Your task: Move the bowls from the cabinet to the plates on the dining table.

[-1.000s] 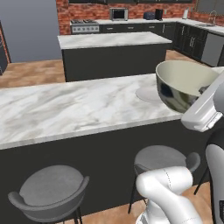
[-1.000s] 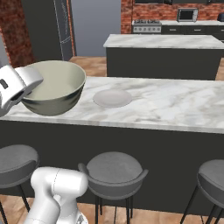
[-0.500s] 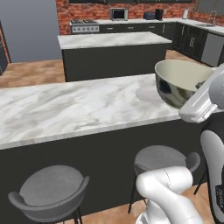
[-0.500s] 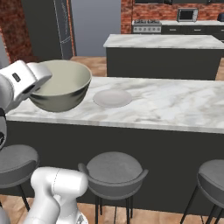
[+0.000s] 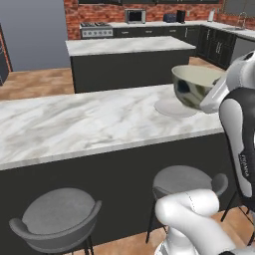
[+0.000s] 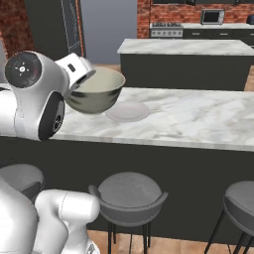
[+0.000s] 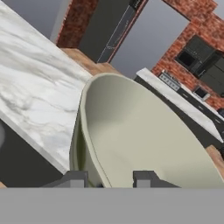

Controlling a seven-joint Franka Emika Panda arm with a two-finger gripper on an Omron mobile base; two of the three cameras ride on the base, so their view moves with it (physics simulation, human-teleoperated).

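Hand view: claw (image 7: 107, 180) grips bowl (image 7: 144, 144) rim above dining table (image 7: 39, 87).

Arm (image 6: 34, 99): glossy white rounded shells | joints: dark grey bands, round dark cap ringed with small marks | lettering: small light vertical print on one link | end effector (image 7: 107, 179): white housing, two small dark grey finger tips

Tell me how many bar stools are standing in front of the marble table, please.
3. Seen from the right base camera: one stool at far left behind the arm, one stool in the middle, one stool cut by the right edge. More may stand outside the pictures.
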